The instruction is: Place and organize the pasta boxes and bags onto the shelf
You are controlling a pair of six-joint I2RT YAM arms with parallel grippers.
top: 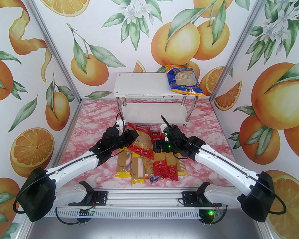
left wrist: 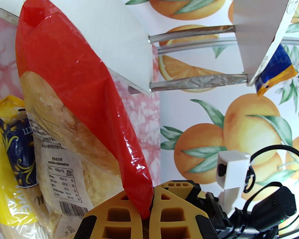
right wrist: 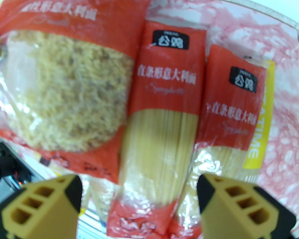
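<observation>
Red pasta bag [left wrist: 72,83], its edge clamped in the left pincer [left wrist: 149,203], lies tilted over spaghetti packs [top: 137,168] at the middle of the tabletop [top: 214,143] before the shelf [top: 139,83], whose top board's right end carries the blue bag [top: 184,81]; right pincer [right wrist: 139,183] released above red packs [right wrist: 164,108].

Beyond the left gripper [left wrist: 147,208], the white chrome-legged shelf [top: 139,83] is blocked only rightward, by a blue windowed bag [top: 184,80].

Overhead, wrist close-ups; shared red bag [top: 142,143]
</observation>
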